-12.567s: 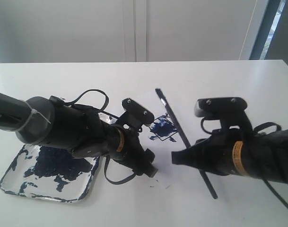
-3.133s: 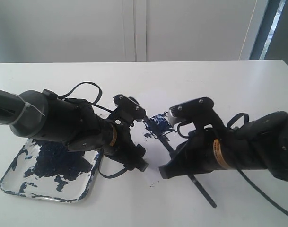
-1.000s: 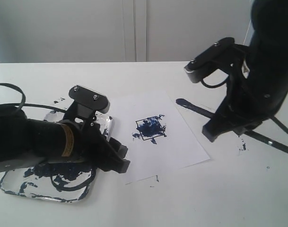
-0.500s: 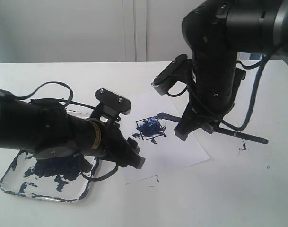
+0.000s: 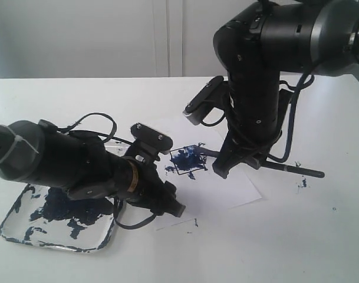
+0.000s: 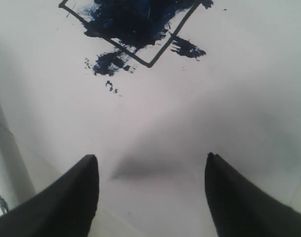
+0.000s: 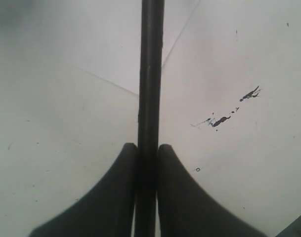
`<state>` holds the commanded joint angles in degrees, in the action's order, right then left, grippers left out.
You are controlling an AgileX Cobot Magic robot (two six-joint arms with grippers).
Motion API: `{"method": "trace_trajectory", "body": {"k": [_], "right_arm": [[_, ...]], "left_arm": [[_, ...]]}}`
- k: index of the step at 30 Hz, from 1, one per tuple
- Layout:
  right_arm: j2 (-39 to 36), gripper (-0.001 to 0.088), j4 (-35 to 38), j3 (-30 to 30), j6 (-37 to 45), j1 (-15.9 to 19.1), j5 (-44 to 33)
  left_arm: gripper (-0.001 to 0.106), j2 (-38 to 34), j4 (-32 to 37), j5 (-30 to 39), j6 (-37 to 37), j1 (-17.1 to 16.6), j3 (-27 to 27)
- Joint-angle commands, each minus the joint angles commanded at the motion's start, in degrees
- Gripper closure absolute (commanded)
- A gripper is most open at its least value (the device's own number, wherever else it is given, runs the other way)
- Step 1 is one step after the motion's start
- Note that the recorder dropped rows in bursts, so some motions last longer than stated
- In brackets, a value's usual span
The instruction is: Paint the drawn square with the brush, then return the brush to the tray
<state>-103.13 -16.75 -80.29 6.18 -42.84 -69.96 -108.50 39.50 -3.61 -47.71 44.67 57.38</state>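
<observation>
White desk (image 5: 285, 247), white wall (image 5: 79, 35) behind. Your right arm (image 5: 256, 71) stands tall and bends down. Its right gripper (image 7: 148, 148) is squeezed tight on the one brush (image 7: 151, 74), which lies almost flat with its tip by the one square (image 5: 188, 158), daubed blue, on the one paper (image 5: 226, 194). Your left arm (image 5: 55, 165) lies low over the one tray (image 5: 26, 233). Its left gripper (image 6: 150, 157) gapes wide, holding nothing. That arm's yellow label (image 5: 131, 183) is too blurry to read.
</observation>
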Motion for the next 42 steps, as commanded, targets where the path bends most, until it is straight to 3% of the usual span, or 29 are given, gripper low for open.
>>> {"method": "trace_trajectory", "body": {"k": [4, 16, 25, 42], "right_arm": [[-0.4, 0.0868, 0.3, -0.5, 0.0, 0.0, 0.0], [-0.4, 0.0868, 3.1, -2.0, 0.0, 0.0, 0.9], [-0.4, 0.0868, 3.7, -2.0, 0.0, 0.0, 3.7], [-3.8, 0.0868, 3.8, -2.0, 0.6, 0.0, 4.4]], "left_arm": [[0.04, -0.1, 0.9, 3.6, 0.6, 0.1, 1.6], [0.04, -3.1, 5.2, 5.1, 1.6, 4.0, 4.6], [0.04, -6.4, 5.0, 11.1, 1.5, 4.0, 5.4], [0.04, -6.4, 4.6, 10.5, 1.5, 4.0, 5.4]]}}
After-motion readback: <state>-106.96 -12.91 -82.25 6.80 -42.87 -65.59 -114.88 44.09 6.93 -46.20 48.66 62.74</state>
